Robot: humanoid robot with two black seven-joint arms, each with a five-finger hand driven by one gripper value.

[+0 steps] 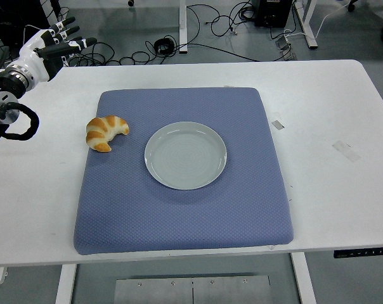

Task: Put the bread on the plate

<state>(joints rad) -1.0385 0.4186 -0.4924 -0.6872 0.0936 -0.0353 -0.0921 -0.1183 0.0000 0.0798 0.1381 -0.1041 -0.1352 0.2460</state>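
Bread not yet picked up, plate empty

Bread (106, 132), a croissant, lies on the left edge of the blue mat (182, 209), partly overhanging onto the white bench (324, 114). It sits just beside the plate (185, 155) on its left, apart from it, not touching. Plate is in the middle of the mat with nothing on it.

My left hand (52, 44) is at the far left corner of the bench, well apart from the bread. Fingers are stretched out and pointing right, nothing held in them. Right arm is not visible from the head view, so I can't report on it.

Progress as I judge it: nothing done so far. No grasp, no lift, no contact with the bread. All of it is left: bring the left hand in and down to the croissant, close on it, lift, carry it a short way right over the plate, set down, let go. Short transfer, path between bread and plate looks unobstructed. Croissant is curved and likely soft, so I'd grip gently across the thick middle.
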